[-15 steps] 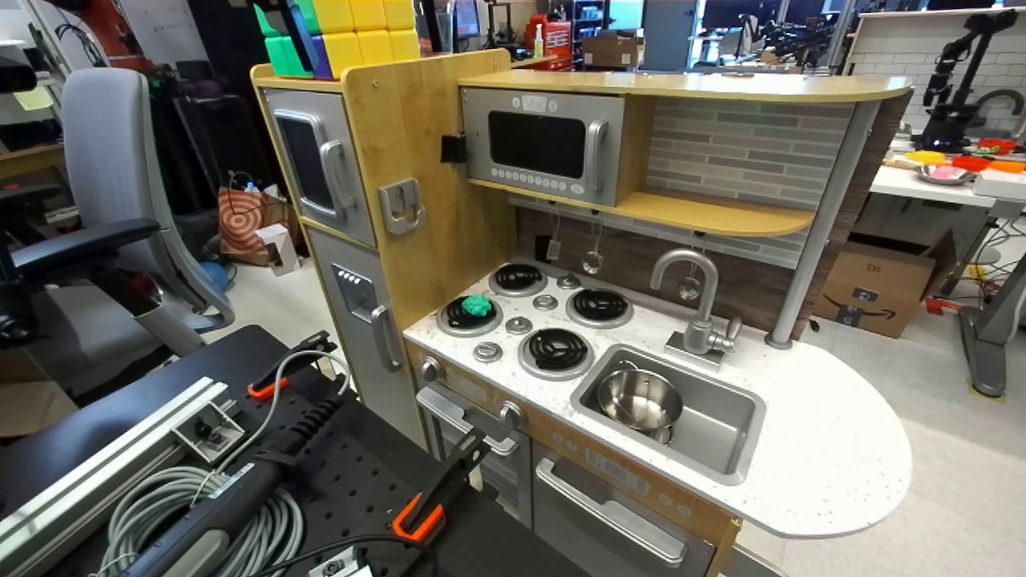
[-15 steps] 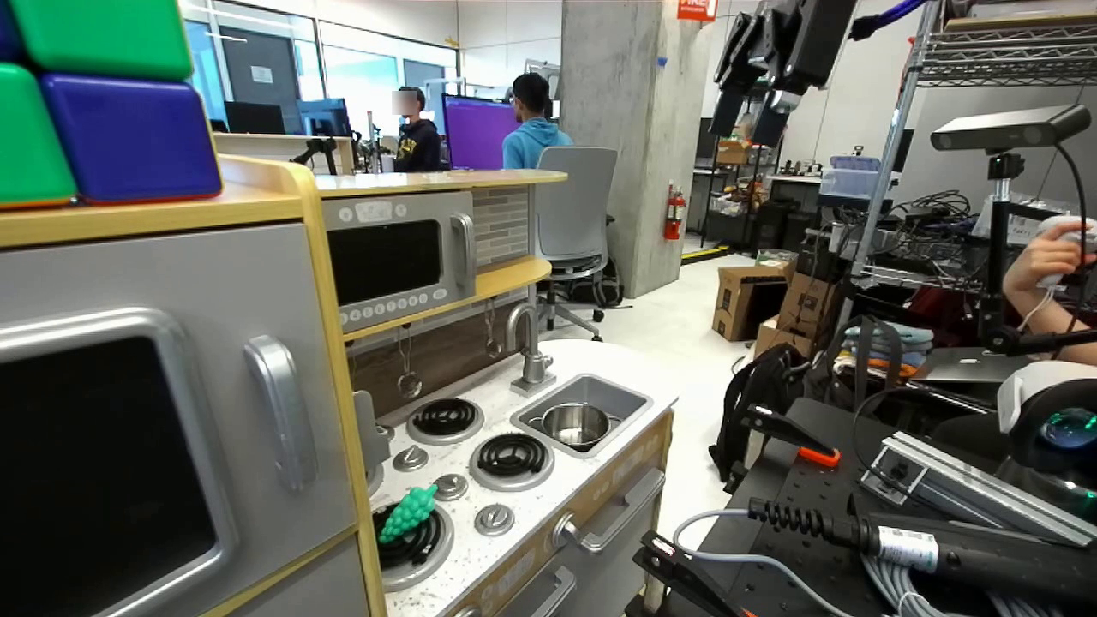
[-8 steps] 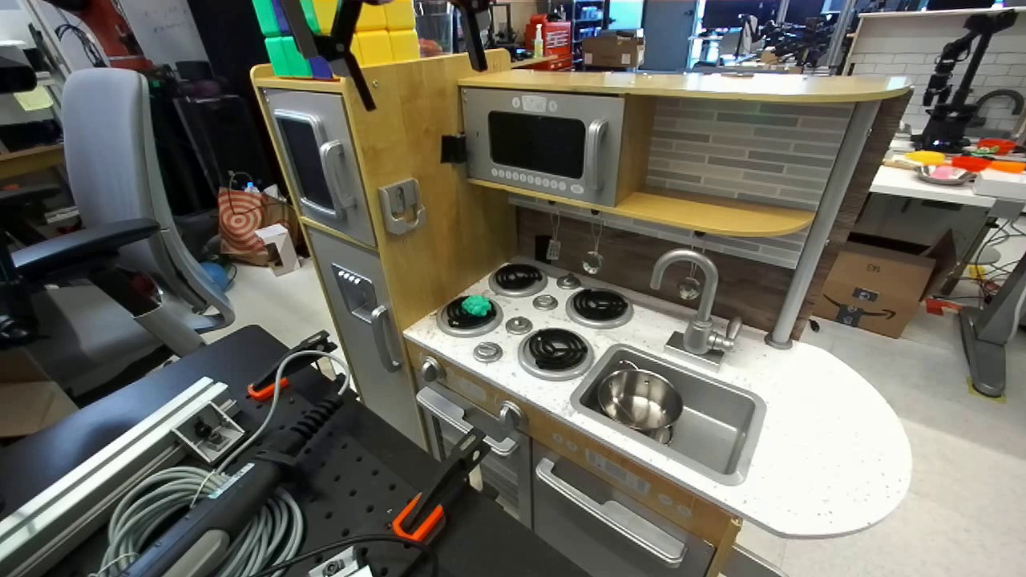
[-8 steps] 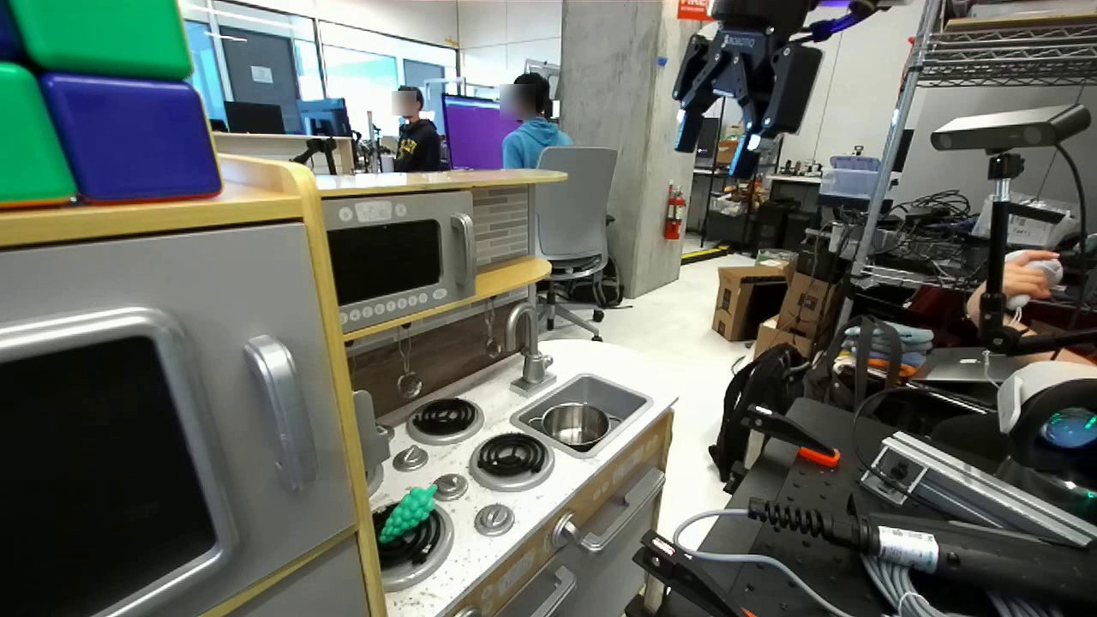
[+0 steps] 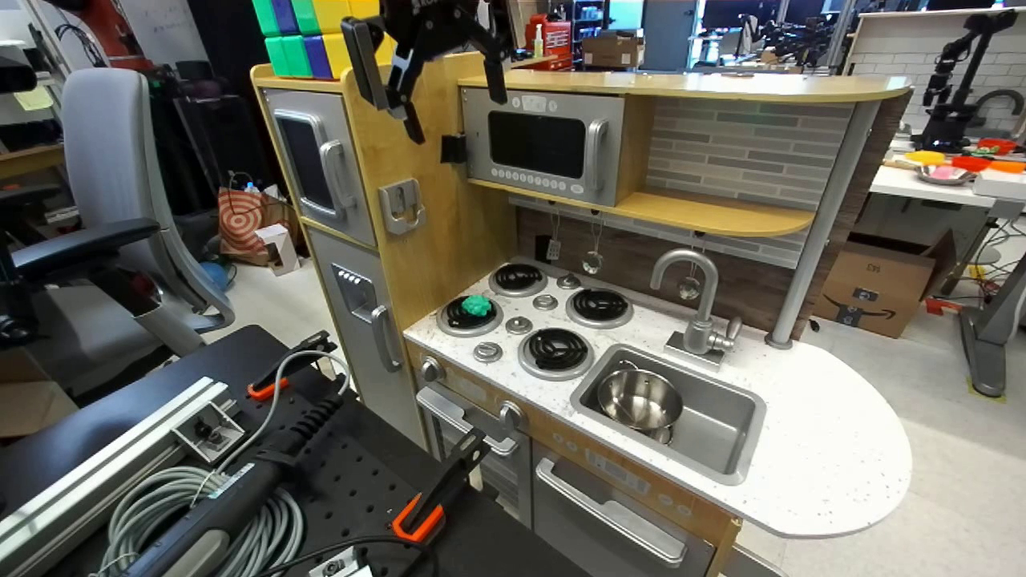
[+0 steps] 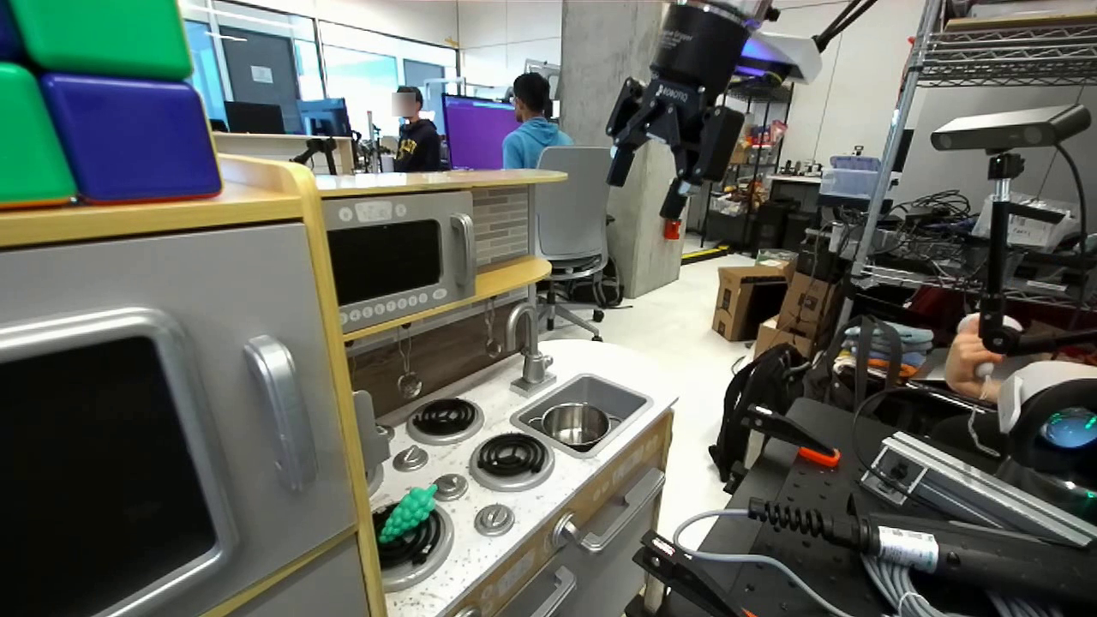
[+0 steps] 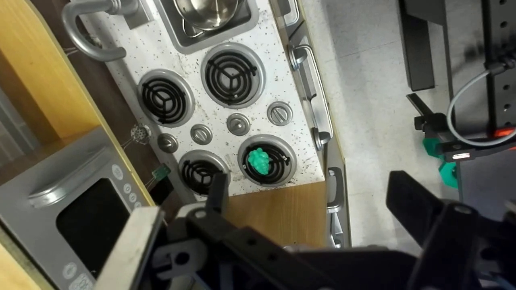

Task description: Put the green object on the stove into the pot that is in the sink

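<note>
**The green object (image 6: 409, 514) sat on the stove (image 5: 547, 319), end effector (image 7: 308, 177) up high**

The green object looked like a bunch of grapes lying on a black burner (image 7: 278, 163). In an exterior view its long side slanted from lower left to upper right, and its upper tip showed close by a silver knob (image 6: 451, 487). In the wrist view its long side went almost up and down, leaning a bit to the lower right. In an exterior view it looked more like a round lump, near the tall wooden cabinet (image 5: 473, 232).

The end effector had its two fingers spread far apart, with just a gap between them. It hung near the top of both exterior views, well apart from the green object.

In an exterior view the shiny pot (image 5: 641, 397) stood in the left part of the sink (image 5: 717, 429), with a bent faucet (image 5: 707, 300) by the sink's top edge. The next burner (image 5: 555, 353) lay between the green object and the sink. The wrist view cut off the pot at the top, and a toy microwave (image 7: 96, 225) filled the lower left. An exterior view also showed a person in a blue hoodie (image 6: 533, 146) far back.
</note>
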You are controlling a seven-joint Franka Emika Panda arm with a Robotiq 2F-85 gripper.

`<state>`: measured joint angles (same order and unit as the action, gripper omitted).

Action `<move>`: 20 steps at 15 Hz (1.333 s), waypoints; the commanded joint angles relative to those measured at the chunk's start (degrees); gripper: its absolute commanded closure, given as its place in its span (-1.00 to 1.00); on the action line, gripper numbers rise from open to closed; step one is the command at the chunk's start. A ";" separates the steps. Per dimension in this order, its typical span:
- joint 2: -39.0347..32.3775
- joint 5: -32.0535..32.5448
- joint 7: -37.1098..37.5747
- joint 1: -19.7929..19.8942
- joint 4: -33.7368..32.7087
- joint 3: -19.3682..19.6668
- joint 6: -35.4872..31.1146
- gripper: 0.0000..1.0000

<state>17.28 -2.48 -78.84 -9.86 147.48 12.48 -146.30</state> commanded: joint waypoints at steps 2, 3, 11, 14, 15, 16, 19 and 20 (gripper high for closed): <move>-13.91 -5.42 -3.49 -0.37 -8.44 -2.77 3.22 -1.00; -17.08 -3.74 -1.37 0.63 -10.59 -4.50 4.30 -1.00; -34.09 7.78 13.03 4.01 -24.77 -13.86 15.18 -1.00; -35.76 8.41 14.48 4.62 -26.00 -15.18 15.75 -1.00; -35.67 8.38 14.42 4.89 -25.96 -15.21 15.75 -1.00; -35.58 8.35 14.38 5.08 -25.93 -15.19 15.75 -1.00; -35.74 10.07 14.97 5.47 -23.75 -15.14 7.39 -1.00; -36.21 11.28 15.22 5.50 -22.75 -15.13 1.88 -1.00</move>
<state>-18.49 5.40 -64.99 -6.02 122.14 -1.21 -133.96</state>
